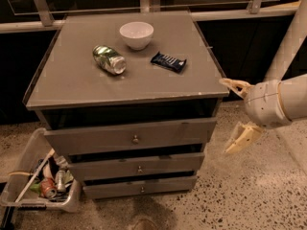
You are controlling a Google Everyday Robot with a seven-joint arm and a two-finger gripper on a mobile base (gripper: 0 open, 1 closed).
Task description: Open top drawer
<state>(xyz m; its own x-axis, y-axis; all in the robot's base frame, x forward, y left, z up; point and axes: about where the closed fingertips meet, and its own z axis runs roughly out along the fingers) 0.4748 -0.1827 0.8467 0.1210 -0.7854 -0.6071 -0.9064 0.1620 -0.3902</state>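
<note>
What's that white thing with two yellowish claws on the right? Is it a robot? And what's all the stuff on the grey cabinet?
Yes, that is a robot's arm. The two claws are its gripper, like a hand. It is open, holds nothing, and hangs by the cabinet's right side. The one picture looks down from the front. On the cabinet top lie a white bowl, a crushed green can and a dark blue snack bar. Below are three drawers; the robot should open the top drawer, the tallest, by its round knob. A bin of rubbish sits on the floor, left.
</note>
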